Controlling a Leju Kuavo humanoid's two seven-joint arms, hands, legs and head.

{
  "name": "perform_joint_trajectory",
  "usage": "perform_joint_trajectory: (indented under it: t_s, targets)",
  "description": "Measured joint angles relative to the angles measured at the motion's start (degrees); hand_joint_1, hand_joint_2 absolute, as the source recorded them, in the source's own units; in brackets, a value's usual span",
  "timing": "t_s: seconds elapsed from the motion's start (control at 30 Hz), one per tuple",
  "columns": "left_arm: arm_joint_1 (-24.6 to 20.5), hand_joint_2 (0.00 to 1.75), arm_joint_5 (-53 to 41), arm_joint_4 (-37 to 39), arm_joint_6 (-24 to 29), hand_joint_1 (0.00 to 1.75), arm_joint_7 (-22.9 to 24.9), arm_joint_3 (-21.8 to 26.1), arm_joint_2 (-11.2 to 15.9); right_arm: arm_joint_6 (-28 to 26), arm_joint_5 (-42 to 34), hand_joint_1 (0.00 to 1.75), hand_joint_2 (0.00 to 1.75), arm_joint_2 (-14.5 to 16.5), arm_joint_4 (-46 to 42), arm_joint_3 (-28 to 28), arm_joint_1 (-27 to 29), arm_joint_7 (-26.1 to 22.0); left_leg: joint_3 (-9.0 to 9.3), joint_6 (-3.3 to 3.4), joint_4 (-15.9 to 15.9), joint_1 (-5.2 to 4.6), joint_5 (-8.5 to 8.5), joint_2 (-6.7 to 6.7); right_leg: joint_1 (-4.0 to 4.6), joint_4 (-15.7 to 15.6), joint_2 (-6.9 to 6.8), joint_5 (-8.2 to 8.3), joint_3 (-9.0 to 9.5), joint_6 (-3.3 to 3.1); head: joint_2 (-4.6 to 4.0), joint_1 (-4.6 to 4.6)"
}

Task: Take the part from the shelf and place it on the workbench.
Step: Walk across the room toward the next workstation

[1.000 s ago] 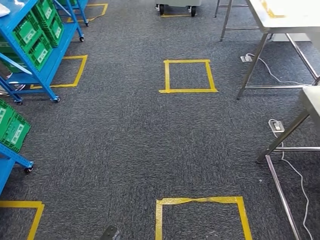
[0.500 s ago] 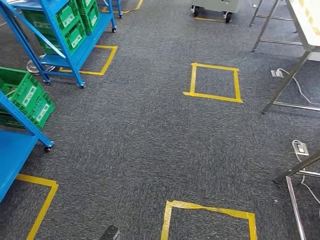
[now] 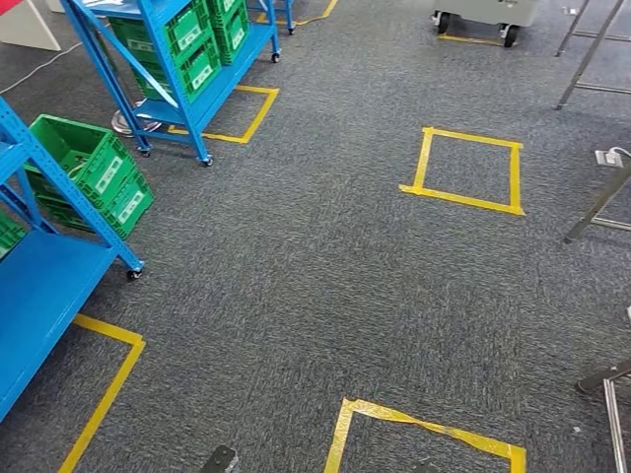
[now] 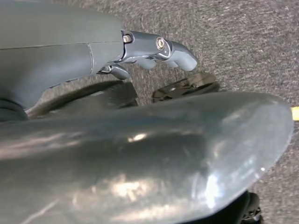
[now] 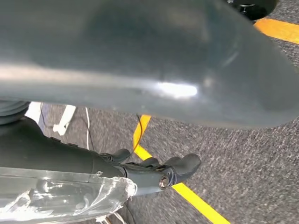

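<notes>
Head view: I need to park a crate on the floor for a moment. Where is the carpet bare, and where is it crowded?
Bare carpet runs between the near blue shelf on the left and the far yellow tape square. Both tape squares, far and near, are bare inside. Crowded: green bins by the shelves, table legs at right.

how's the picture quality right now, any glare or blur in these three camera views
Head view: evenly lit and sharp, with the blue shelf and the yellow tape squares crisp on the carpet. Left wrist view: bright glare streaks on the curved grey cover, and the left hand slightly soft. Right wrist view: a glare spot on the cover, smeared carpet, and the right hand fairly clear.
</notes>
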Motion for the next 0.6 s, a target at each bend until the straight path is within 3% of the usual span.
perform_joint_trajectory:
  t_s: [0.07, 0.1, 0.17, 0.2, 0.27, 0.3, 0.37, 0.43, 0.5, 0.53, 0.57, 0.6]
  targets:
    - [0.0, 0.00, 0.0, 0.0, 0.0, 0.00, 0.0, -0.1, 0.0, 0.0, 0.2, 0.00, 0.00, 0.0, 0.0, 0.0, 0.2, 0.2, -2.72, -0.02, 5.6, 0.01, -1.81, 0.62, 0.22, 0.0, -1.45, -0.09, -0.03, -0.19, 0.00, -0.03]
    - [0.0, 0.00, 0.0, 0.0, 0.0, 0.00, 0.0, -0.2, 0.1, 0.1, 0.3, 0.00, 0.00, 0.0, 0.0, 0.0, 0.2, 0.2, -2.83, 0.06, 6.0, 0.00, -1.19, 0.79, 0.28, 0.0, -2.09, -0.13, 0.00, -0.23, 0.00, -0.03]
    - [0.1, 0.00, 0.0, 0.0, 0.0, 0.00, 0.1, -0.3, 0.1, 0.1, 0.4, 0.00, 0.00, 0.0, 0.0, 0.0, 0.1, 0.3, -0.15, 0.38, 1.0, -0.09, 2.27, 1.76, 0.34, 0.0, -3.18, -0.21, 0.17, -0.18, 0.00, -0.04]
    - [0.1, 0.00, 0.0, 0.0, 0.0, 0.00, 0.1, -0.4, 0.1, 0.1, 0.4, 0.00, 0.00, 0.0, 0.0, 0.0, 0.1, 0.2, 1.77, 0.57, -2.5, -0.24, 3.85, 3.04, 0.48, 0.1, -3.63, -0.30, 0.25, -0.03, 0.00, -0.08]
    - [-0.2, 0.00, -0.1, 0.0, 0.0, 0.00, 0.1, -0.4, 0.1, 0.1, 0.3, 0.00, 0.00, 0.0, 0.0, 0.0, 0.1, 0.1, 4.34, 1.12, -7.6, -0.55, 5.05, 4.97, 0.83, 0.2, -4.51, -0.51, 0.24, 0.43, 0.00, -0.12]
    - [-0.2, 0.00, -0.1, 0.0, 0.0, 0.00, 0.2, -0.5, 0.1, 0.1, 0.3, 0.00, 0.00, 0.0, 0.0, 0.0, 0.1, 0.0, 4.66, 1.38, -8.6, -0.68, 4.96, 5.18, 0.99, 0.2, -5.02, -0.58, 0.24, 0.69, 0.00, -0.10]
    - [-0.1, 0.00, -0.2, 0.0, 0.0, 0.00, 0.2, -0.6, 0.0, 0.1, 0.3, 0.00, 0.00, 0.0, 0.0, 0.0, 0.0, -0.3, 4.60, 2.01, -9.0, -0.60, 5.03, 4.15, 0.96, 0.2, -5.61, -0.77, 0.39, 1.28, 0.00, 0.03]
    - [0.0, 0.00, -0.4, 0.0, 0.0, 0.00, 0.3, -0.7, 0.0, 0.1, 0.5, 0.00, 0.00, 0.0, 0.0, -0.1, -0.2, -0.6, 4.71, 2.59, -9.3, -0.32, 5.26, 3.09, 0.73, 2.5, -3.83, -2.39, -0.46, 1.92, 0.00, 0.26]
    - [-0.1, 0.00, -0.7, 0.0, 0.4, 0.00, 0.9, -0.9, 0.0, 0.0, 0.6, 0.00, 0.00, 0.0, 0.0, -0.1, -0.1, -0.6, 4.73, 2.96, -9.3, -0.17, 5.37, 1.99, 0.57, 9.1, -1.52, -5.77, -3.58, 2.31, 0.00, 0.58]
    - [-0.1, 0.00, -0.8, 0.0, 0.6, 0.00, 1.4, -1.0, 0.0, 0.0, 0.6, 0.00, 0.00, 0.0, 0.0, -0.1, 0.0, -0.6, 4.72, 3.07, -9.3, -0.17, 5.39, 1.38, 0.55, 12.9, -1.10, -7.24, -5.47, 2.39, 0.00, 0.68]
    - [0.0, 0.00, -0.9, 0.0, 0.8, 0.00, 1.9, -1.0, 0.0, 0.0, 0.6, 0.00, 0.00, 0.0, 0.0, -0.1, 0.1, -0.4, 4.73, 3.09, -9.3, -0.18, 5.39, 0.75, 0.53, 15.5, -0.93, -7.84, -6.85, 2.43, 0.00, 0.71]
    - [0.0, 0.00, -1.0, 0.0, 0.9, 0.00, 2.3, -1.0, 0.0, 0.0, 0.6, 0.00, 0.00, 0.0, 0.0, -0.1, 0.1, -0.3, 4.77, 3.08, -9.3, -0.17, 5.40, 0.12, 0.50, 16.0, -0.87, -7.36, -7.33, 2.44, 0.00, 0.74]
